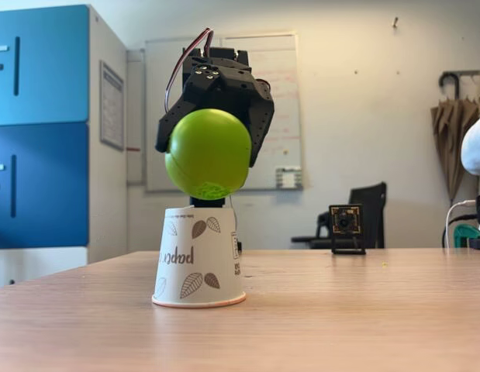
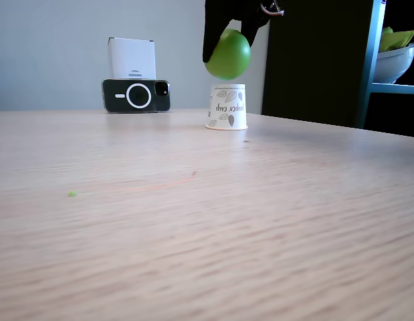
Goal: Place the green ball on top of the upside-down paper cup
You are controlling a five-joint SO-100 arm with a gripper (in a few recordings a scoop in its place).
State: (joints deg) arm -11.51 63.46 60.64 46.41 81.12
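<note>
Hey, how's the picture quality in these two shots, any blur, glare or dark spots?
In a fixed view, the green ball and paper cup are sharp and evenly lit, with the near table soft. In another fixed view, the tool is a dark silhouette and the near tabletop is blurred.

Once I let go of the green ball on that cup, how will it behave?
The green ball is round and smooth, so it will probably roll off if set off-centre. The upside-down paper cup looks thin and light, so a nudge may tip it.
</note>
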